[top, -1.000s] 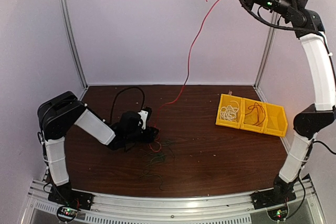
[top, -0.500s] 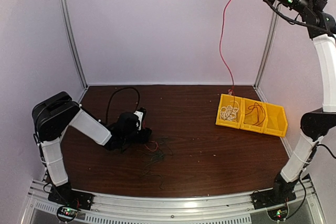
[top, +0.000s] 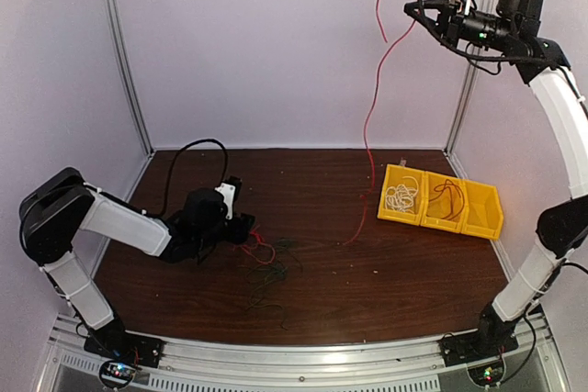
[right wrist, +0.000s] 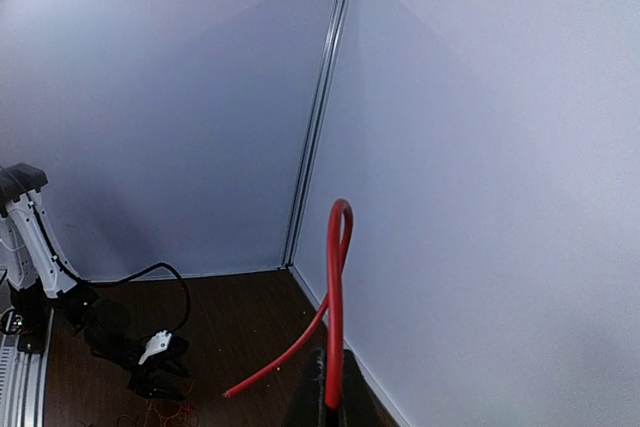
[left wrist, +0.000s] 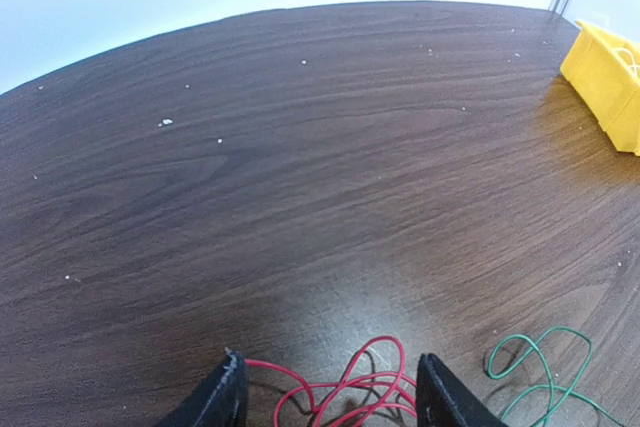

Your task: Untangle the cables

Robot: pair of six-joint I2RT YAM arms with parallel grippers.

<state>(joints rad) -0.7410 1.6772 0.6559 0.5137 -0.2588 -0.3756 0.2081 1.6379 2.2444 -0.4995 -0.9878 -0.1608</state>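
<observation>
My right gripper [top: 411,8] is high at the back right, shut on a long red cable [top: 372,107] that hangs down; its lower end touches the table left of the bin. In the right wrist view the shut fingers [right wrist: 328,412] pinch this cable [right wrist: 335,307], which loops above them. My left gripper [top: 250,225] is low over the table, open, with loose red cable loops [left wrist: 350,387] between its fingers [left wrist: 228,397]. A tangle of red [top: 260,250] and dark green cables [top: 276,273] lies beside it. A green cable [left wrist: 540,367] shows to the right.
A yellow three-part bin [top: 432,219] stands at the right: a white cable [top: 401,196] in its left part, a red cable [top: 447,197] in the middle. It also shows in the left wrist view [left wrist: 605,77]. Metal frame posts stand at the back corners.
The long red cable came free of the tangle and swung right, over the bin, then back left. My right gripper dropped lower and left. My left gripper moved a little left.
</observation>
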